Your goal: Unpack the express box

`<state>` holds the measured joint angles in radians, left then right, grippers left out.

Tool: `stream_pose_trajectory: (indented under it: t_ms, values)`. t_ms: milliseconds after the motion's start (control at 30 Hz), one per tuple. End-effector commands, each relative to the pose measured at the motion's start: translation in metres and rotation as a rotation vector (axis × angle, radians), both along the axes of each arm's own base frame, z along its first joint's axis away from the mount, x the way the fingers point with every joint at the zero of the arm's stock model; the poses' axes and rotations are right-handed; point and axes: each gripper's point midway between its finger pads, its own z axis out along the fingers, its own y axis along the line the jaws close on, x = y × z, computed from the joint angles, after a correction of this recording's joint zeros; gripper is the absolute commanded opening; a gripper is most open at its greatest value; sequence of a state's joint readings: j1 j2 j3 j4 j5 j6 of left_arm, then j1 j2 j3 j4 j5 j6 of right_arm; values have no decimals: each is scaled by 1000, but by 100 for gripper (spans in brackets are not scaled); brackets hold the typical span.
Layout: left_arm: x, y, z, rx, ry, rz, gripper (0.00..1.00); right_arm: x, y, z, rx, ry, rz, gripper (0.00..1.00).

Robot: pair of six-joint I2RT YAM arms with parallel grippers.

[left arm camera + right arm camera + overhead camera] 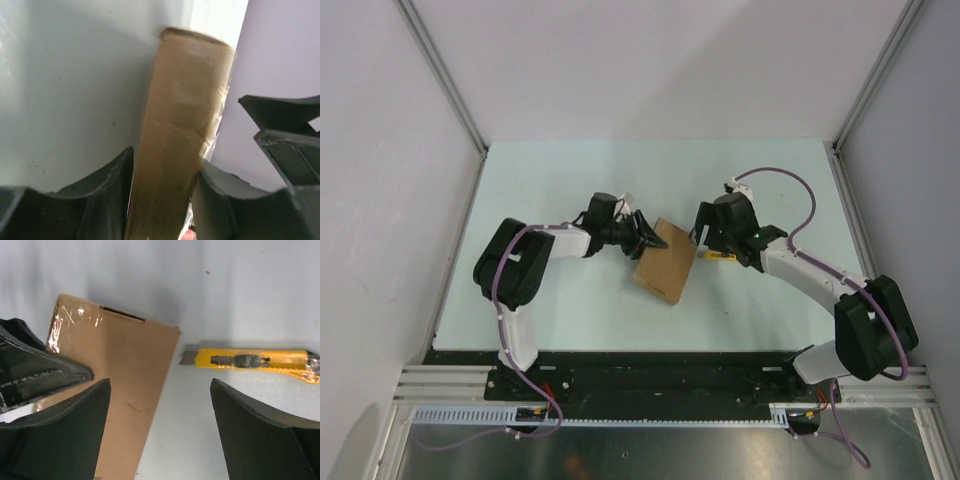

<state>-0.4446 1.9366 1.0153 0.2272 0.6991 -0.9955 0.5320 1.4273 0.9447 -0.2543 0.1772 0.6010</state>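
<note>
Left pincer [652, 240] pinches express box [665, 263] edge; right pincer [160, 384] spread over opposite edge.

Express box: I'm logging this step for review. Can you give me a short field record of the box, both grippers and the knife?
express box: on the table between the arms, clear tape at one end
left gripper: closed on the box's edge
right gripper: open, holding nothing, over the box's side edge
utility knife: on the table beside the box, blade out, untouched
</note>
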Motion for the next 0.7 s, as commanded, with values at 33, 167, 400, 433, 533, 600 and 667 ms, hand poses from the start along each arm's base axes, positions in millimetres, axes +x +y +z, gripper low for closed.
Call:
stream_pose_trajectory:
  t_ms: [33, 167, 400, 433, 533, 600, 667]
  values:
    - [-18, -6, 4, -22, -62, -69, 60, 9, 35, 11, 64, -17, 106, 82]
    - [-26, 2, 20, -64, -128, -145, 67, 7, 44, -5, 54, 42, 134, 79]
    - [-1, 45, 47, 42, -325, -106, 71, 6, 51, -4, 7, 10, 174, 76]
    - [2, 51, 46, 75, -331, -98, 71, 7, 51, -3, -1, 0, 172, 76]
    - [6, 69, 39, 191, -332, -58, 72, 9, 59, 1, -12, -37, 190, 74]
    - [1, 85, 21, 263, -272, -16, 70, 6, 69, 3, -17, -56, 219, 69]
    - [-2, 94, 8, 285, -231, -1, 65, 6, 80, 0, -13, -63, 259, 60]
